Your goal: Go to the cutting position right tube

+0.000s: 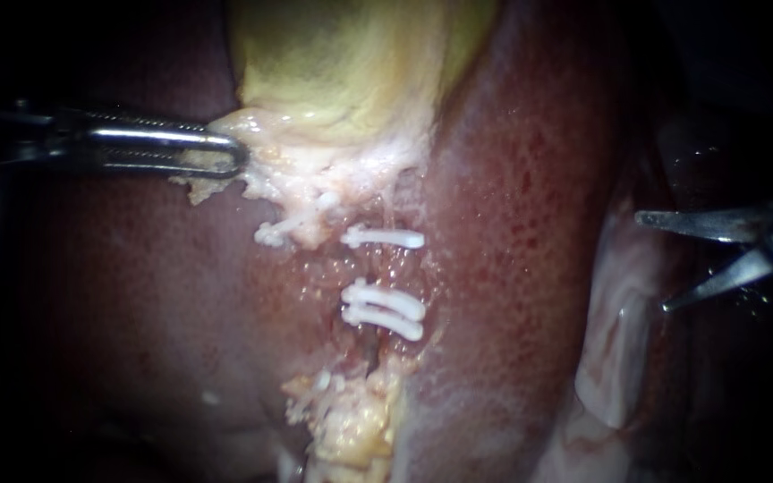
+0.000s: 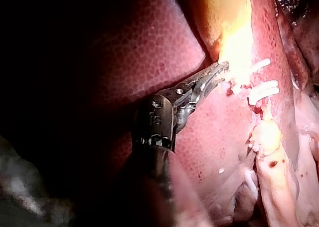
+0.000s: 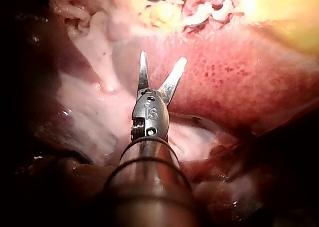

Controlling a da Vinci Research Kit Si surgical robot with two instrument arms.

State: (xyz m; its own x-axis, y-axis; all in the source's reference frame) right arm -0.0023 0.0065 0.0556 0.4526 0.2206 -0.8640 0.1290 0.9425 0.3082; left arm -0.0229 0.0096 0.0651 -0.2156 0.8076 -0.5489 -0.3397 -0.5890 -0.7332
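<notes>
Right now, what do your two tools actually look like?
My left instrument is silvery steel: long, narrow, fine-toothed jaws with a slot down the middle, on a dark jointed wrist with small pins. My right instrument ends in two thin, pointed, shiny blades like tiny scissors, hinged on a grey metal block on a round dark shaft.
</notes>
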